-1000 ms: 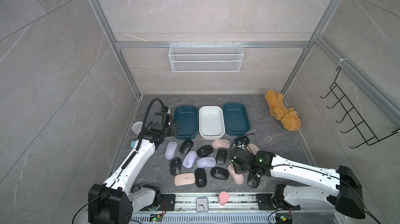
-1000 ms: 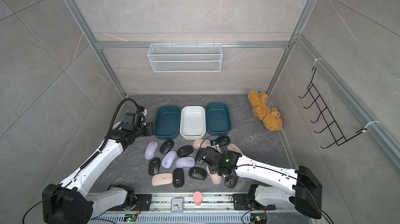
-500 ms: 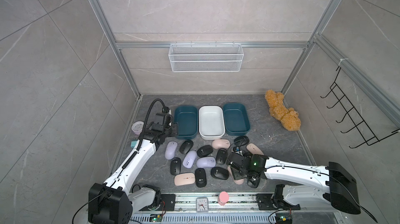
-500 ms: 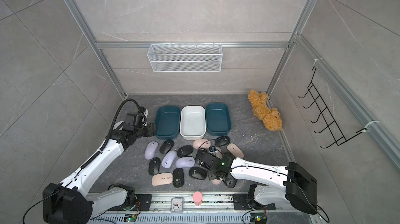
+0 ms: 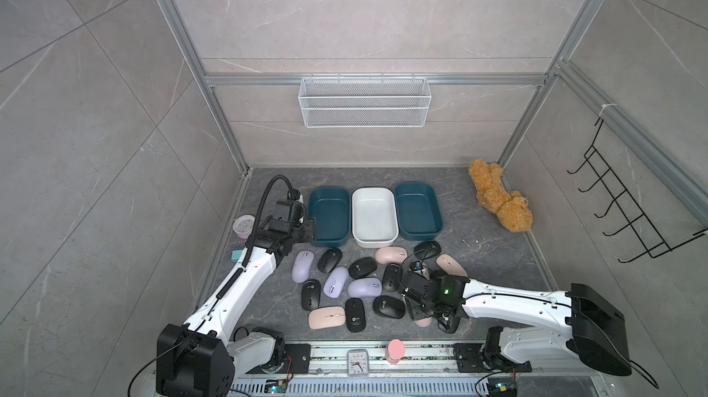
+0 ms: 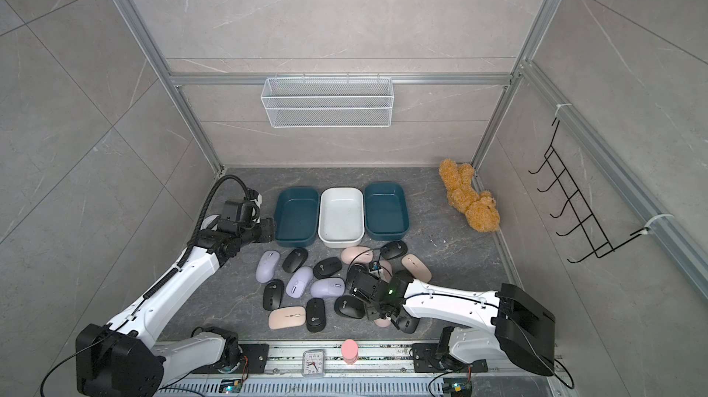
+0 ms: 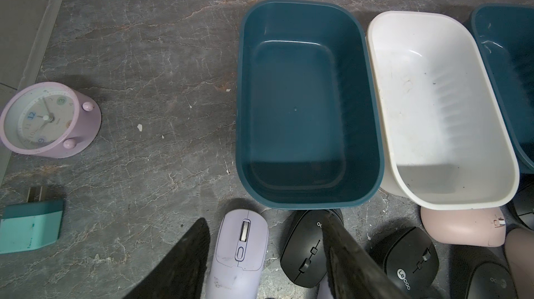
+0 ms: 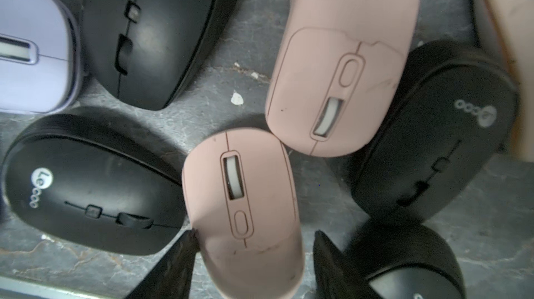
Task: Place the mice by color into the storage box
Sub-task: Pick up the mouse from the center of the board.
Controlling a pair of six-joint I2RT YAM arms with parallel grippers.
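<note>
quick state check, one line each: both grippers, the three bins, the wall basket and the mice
left gripper: open, holding nothing
right gripper: open, jaws either side of a pink mouse
left teal bin: empty
white bin: empty
right teal bin: empty
wire basket: empty
mice: all on the floor, none in a bin

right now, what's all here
black mice: eight-plus, black, floor cluster
purple mice: three, lilac, cluster's left
pink mice: four-plus, pink, cluster
teal bins: two, teal, back row
white bin: one, white, between them
teddy bear: one, orange, right corner
alarm clock: one, lilac, left wall
teal block: one, teal, nearby
square clock: one, white, front rail
pink cylinder: one, pink, front rail
wire basket: one, white, back wall
hook rack: one, black, right wall
left gripper, right gripper: open
</note>
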